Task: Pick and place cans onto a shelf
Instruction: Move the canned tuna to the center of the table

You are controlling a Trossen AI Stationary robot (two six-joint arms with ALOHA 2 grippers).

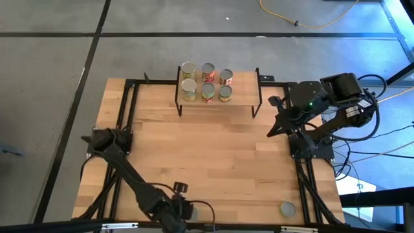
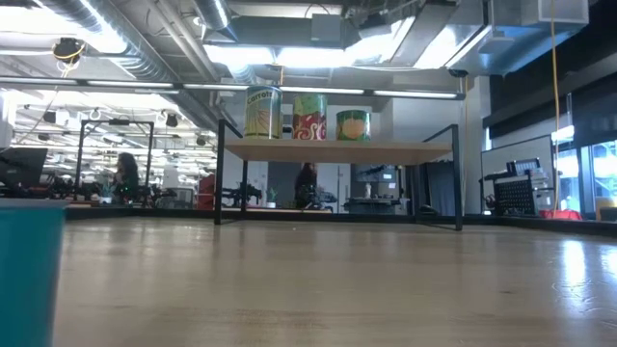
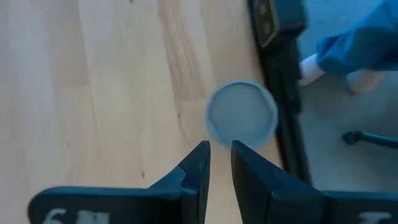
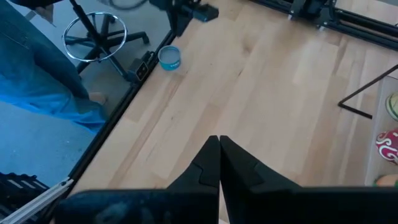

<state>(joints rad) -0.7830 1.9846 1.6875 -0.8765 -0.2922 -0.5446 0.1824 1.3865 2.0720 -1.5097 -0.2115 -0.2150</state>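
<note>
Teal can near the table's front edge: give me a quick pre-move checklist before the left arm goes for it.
1. Teal can standing upright, apart from other things: ok.
2. Left gripper lined up over the can: not ok; in the left wrist view the can lies just beyond the fingertips, not between them.
3. Left gripper wide enough to take the can: not ok; the gap between the fingers is narrower than the can's top.
4. Right gripper out of the way: ok; shut, empty, pulled back at the table's right side.
5. Room on the shelf: ok; six cans fill its left part and the right part is bare.
</note>
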